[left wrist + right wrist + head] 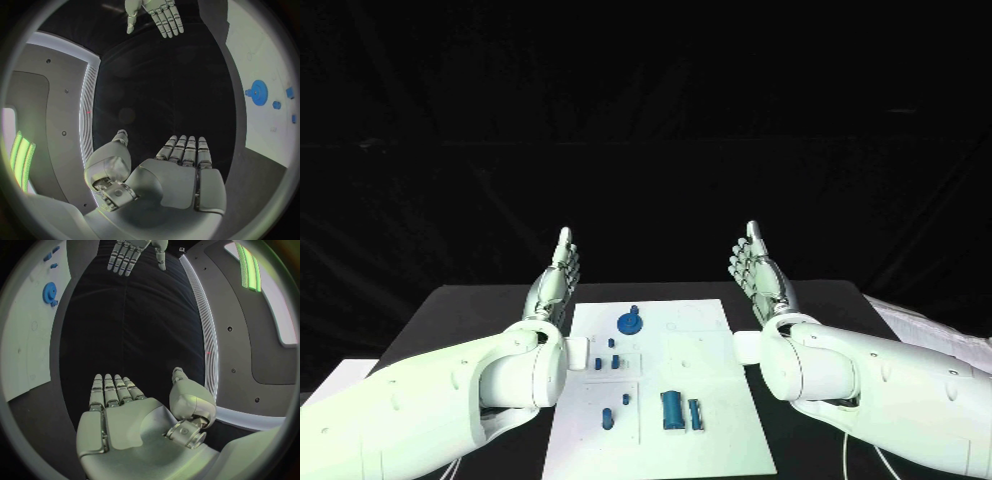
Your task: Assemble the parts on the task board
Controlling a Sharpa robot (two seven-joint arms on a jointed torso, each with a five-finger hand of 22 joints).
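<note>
Nearest to you on the task board [718, 430], a long blue cylinder [672, 409] lies flat with a thin blue bar [695, 414] just beside it, and a small blue pin [607, 419] lies a little to their left. Further up the board you see some small blue pegs [610, 359], and beyond them a blue gear [630, 322]; I cannot tell whether the gear and the pegs are seated or only lie there. Both hands hold nothing: the left robot hand [557, 280] and the right robot hand [759, 275] are flat, with straight fingers, above the black bench [459, 310] on each side of the board's far end. This fits a start and also a pause between parts. Whichever part you take, come down straight over it and pinch it at the middle, because the loose cylinder can roll.
</note>
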